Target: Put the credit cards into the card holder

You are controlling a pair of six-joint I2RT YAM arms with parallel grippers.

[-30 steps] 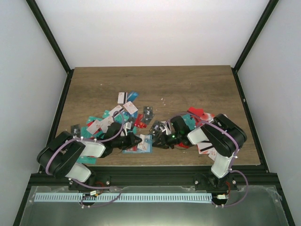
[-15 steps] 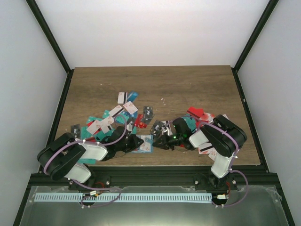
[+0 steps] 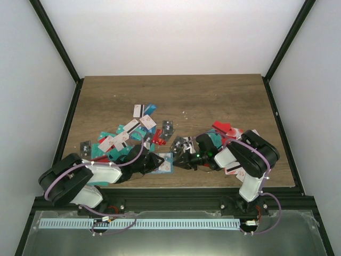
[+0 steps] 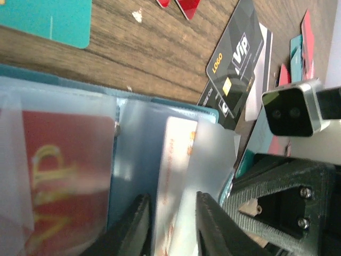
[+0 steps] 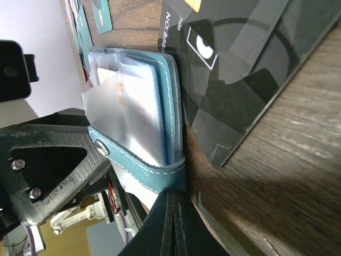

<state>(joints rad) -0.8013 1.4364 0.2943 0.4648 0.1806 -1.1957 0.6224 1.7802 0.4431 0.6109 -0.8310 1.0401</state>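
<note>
The left gripper (image 4: 173, 207) is released. Its two dark fingers stand parted over an open page of the card holder (image 4: 134, 160) and pinch nothing. Just beyond the gap, a white card (image 4: 177, 154) sits tucked in a clear sleeve (image 4: 213, 154). In the sleeve to its left lies a red card (image 4: 58, 170) with gold lettering.

The right gripper (image 5: 173, 213) is clenched. Its tips meet on the edge of the holder's cover, which it seems to pinch. This steadies the holder at the near middle of the worktop (image 3: 213, 98), between the two arms.

By my reckoning the job is at an early stage. Two cards show inside, while most of the credit cards (image 3: 123, 136) lie loose. One heap sits left of centre, and a smaller scatter lies to the right behind the right arm. A black card (image 5: 240, 80) rests flat against the holder's cover.

The holder looks like soft, dull teal leatherette. It has pale stitching along the rim, a small metal snap (image 5: 101, 149) on its tab and a lighter blue lining. Its sleeves are cloudy, floppy film, stacked like pages. The cards are thin, stiff, glossy rectangles in red, teal, white and black. The worktop is matte, dark wood grain.
</note>
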